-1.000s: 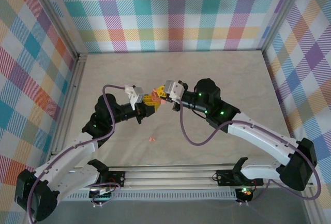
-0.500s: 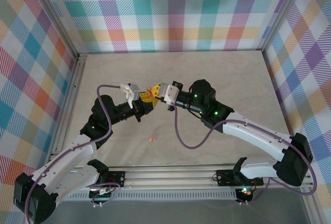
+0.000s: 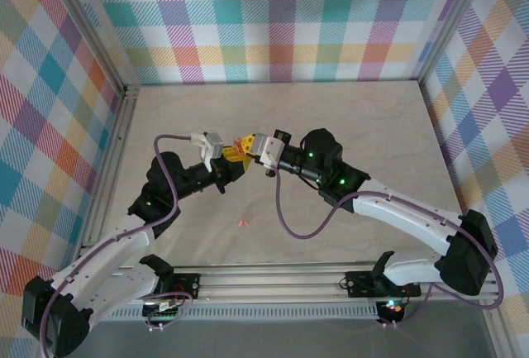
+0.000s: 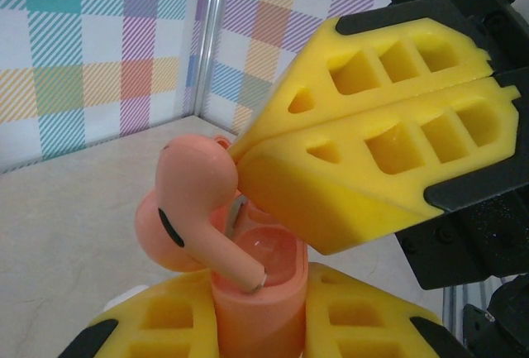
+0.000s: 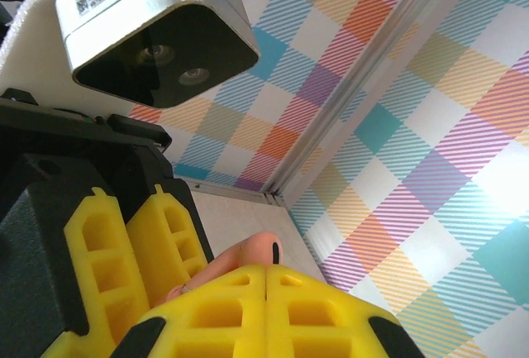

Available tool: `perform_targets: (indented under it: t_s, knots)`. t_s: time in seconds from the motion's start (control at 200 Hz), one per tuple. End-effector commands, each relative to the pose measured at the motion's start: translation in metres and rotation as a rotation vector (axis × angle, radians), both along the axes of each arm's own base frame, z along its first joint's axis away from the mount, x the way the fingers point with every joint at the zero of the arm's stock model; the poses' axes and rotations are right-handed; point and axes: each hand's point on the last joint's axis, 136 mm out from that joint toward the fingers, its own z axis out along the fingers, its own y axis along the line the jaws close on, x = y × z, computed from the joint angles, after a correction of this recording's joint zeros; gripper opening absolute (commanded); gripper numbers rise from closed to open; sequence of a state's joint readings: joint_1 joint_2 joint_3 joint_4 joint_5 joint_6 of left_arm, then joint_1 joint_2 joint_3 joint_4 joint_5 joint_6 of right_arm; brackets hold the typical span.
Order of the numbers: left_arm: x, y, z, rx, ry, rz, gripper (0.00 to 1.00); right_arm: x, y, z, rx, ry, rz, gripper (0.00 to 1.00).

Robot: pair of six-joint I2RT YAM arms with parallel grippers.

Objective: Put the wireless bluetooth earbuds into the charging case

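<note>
The right claw [image 4: 240, 153], pinched tight on the pink earbud [image 4: 194, 201], sets its stem tip at the mouth of the case [image 4: 264, 300] — clamped in the left claw [image 4: 260, 329]. Straighten the stem, lower slowly.

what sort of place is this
Probably a robot test cell, not a home: plaid panel walls on an aluminium frame box in a pale tabletop, with a mounting rail along its near edge.
</note>
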State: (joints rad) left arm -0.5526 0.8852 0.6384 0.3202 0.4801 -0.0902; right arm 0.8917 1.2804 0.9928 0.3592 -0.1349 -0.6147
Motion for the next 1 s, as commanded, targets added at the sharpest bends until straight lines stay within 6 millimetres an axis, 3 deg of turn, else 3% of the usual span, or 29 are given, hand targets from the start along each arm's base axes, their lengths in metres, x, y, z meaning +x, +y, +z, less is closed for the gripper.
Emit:
perform_targets:
  t_s: [0.0,0.66,0.995]
  knots:
    - [-0.011,0.001,0.033,-0.069,-0.094,-0.025,0.00,0.001,0.000,-0.010,-0.024,0.001,-0.016,0.02]
    - [-0.015,0.003,0.036,-0.075,-0.108,-0.029,0.00,0.014,-0.008,-0.012,-0.035,-0.005,-0.107,0.02]
    - [-0.014,0.003,0.037,-0.068,-0.114,-0.025,0.00,-0.003,-0.002,-0.028,-0.101,0.032,-0.002,0.03]
